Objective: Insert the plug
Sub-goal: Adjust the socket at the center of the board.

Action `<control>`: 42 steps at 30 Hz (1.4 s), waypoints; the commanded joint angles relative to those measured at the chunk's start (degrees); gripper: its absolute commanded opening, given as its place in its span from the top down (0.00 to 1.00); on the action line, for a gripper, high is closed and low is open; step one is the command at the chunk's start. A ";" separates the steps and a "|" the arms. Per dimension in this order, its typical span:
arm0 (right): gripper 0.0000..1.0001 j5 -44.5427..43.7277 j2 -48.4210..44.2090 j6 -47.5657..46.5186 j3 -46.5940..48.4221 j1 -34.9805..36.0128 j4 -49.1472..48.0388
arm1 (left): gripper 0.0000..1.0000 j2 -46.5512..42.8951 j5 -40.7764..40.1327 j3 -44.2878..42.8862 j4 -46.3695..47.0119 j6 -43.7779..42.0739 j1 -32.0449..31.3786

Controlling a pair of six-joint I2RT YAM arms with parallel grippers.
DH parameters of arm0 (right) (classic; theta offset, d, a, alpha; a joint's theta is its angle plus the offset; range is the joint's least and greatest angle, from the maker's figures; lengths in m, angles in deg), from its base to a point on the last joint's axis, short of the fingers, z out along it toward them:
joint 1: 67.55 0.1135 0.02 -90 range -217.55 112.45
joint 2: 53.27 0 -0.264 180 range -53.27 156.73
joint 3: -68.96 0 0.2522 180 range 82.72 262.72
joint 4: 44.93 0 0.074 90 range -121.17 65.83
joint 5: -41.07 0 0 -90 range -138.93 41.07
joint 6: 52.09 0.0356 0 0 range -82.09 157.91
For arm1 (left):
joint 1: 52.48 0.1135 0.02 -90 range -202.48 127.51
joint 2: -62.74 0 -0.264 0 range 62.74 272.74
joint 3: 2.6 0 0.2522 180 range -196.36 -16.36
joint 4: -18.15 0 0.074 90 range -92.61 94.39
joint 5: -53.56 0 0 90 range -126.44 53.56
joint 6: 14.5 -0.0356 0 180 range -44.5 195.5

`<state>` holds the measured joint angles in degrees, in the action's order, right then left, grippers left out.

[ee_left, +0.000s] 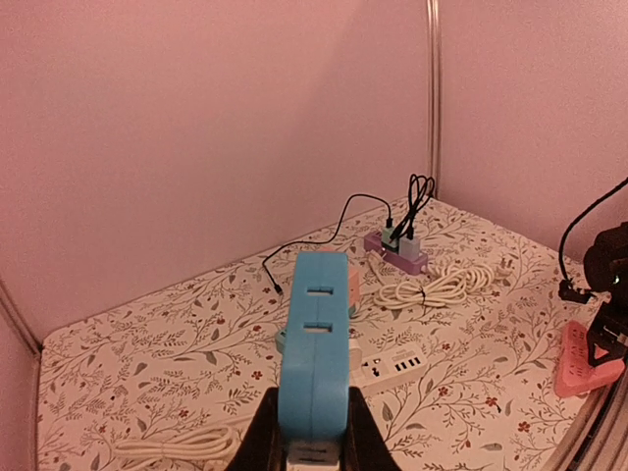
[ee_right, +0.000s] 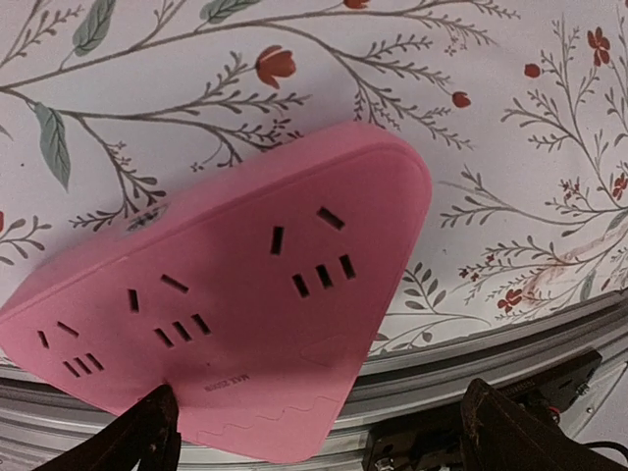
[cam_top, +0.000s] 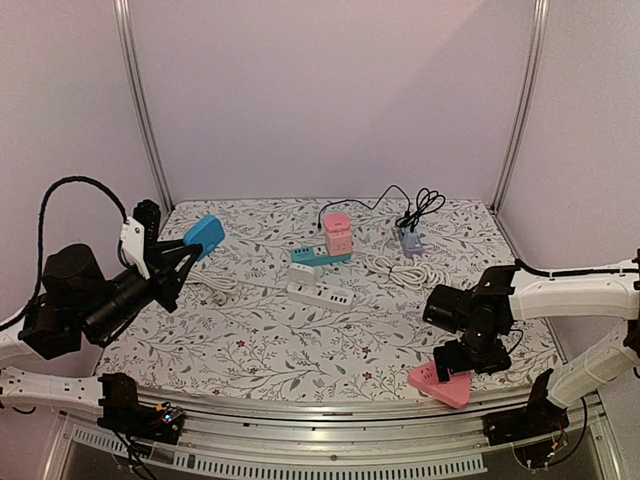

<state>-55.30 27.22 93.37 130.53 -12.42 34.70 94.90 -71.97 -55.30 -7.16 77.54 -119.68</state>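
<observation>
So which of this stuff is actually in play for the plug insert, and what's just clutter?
In play, likely: blue power strip, clamped in left gripper; pink triangular strip, under the open right gripper.
Lying about: white strip, teal strip, pink cube socket, purple strip with black leads, coiled white cable.
</observation>
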 commanded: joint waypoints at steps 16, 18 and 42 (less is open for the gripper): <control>0.09 18.54 -2.15 11.25 -11.83 -0.71 -36.93 | 1.00 -0.51 -1.29 -1.03 -0.52 -0.90 -1.88; 0.11 17.10 -1.39 13.43 -10.83 -0.29 -38.68 | 1.00 -0.51 -1.42 -1.03 -0.56 -0.99 -1.89; 0.05 4.46 12.48 5.48 13.47 6.36 -26.75 | 1.00 0.89 -2.35 -2.38 -3.55 -1.96 -4.68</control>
<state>-42.91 41.58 110.98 137.11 -6.43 -6.37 95.29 -74.46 -56.09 -9.39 76.34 -122.33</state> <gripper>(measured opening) 0.930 0.127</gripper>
